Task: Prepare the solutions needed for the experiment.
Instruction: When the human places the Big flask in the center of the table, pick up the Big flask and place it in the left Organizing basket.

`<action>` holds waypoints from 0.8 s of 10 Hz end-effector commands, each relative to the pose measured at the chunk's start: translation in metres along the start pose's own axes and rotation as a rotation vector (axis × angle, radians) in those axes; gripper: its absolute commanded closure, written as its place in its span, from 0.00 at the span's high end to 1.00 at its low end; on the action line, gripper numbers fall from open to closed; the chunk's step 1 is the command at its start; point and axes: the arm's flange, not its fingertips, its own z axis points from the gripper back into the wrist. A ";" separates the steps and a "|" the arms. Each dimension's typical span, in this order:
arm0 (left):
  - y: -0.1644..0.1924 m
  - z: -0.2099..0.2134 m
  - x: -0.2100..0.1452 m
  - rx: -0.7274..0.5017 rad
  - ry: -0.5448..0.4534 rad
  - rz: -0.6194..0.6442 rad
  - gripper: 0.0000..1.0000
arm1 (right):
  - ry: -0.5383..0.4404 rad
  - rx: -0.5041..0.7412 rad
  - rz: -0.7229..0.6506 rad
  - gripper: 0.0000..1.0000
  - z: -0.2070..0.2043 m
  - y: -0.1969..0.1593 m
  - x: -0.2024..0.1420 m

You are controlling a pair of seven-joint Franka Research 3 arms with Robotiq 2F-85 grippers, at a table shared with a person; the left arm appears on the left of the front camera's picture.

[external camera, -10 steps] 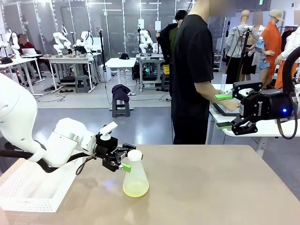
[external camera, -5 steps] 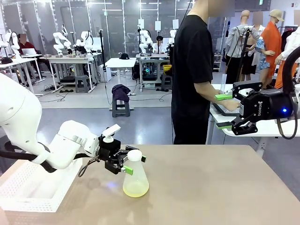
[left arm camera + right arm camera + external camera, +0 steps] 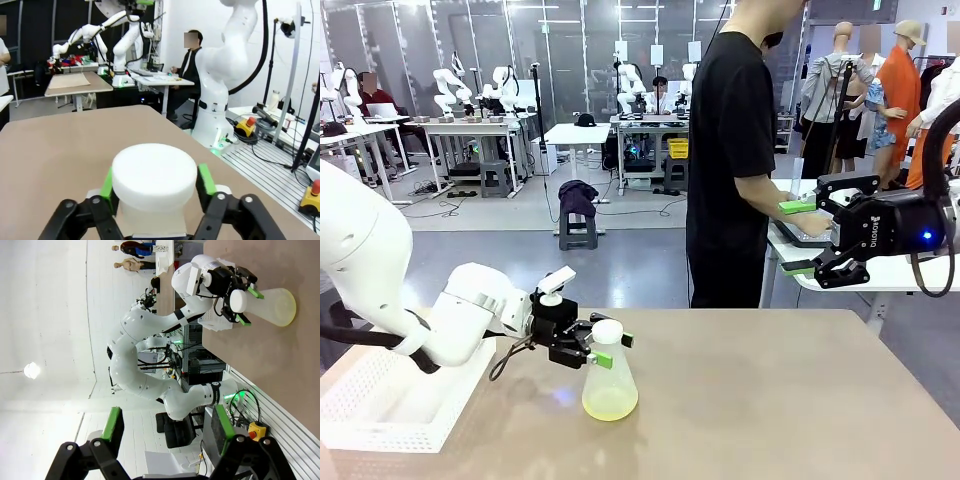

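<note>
flask (image 3: pixel 609 381) neck sits between the left claw's (image 3: pixel 605 349) spread pads; yellow solution (image 3: pixel 610 404) below; right claw (image 3: pixel 802 238) spread, well apart.

Frosted flask (image 3: pixel 609 380) with pale yellow-green, perhaps yellowish, solution (image 3: pixel 610 404); white cap (image 3: pixel 153 174).

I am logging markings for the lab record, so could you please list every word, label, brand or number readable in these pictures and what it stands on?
"ROBOTIQ": white print, reading sideways, on the black body of the right pincer in the front view.
The flask, its white cap and the left pincer bear no readable text.
White sheets on the far wall panels: too small to read.
</note>
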 end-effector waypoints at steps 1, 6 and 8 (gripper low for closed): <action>0.007 -0.001 0.000 0.004 -0.052 0.007 0.61 | -0.002 0.004 0.006 0.89 0.000 0.001 -0.001; 0.004 -0.002 -0.003 -0.012 -0.033 0.035 0.11 | -0.002 0.004 0.006 0.89 0.000 0.001 -0.001; 0.003 -0.001 0.001 -0.009 -0.033 0.028 0.00 | -0.002 0.004 0.006 0.89 0.000 0.001 -0.001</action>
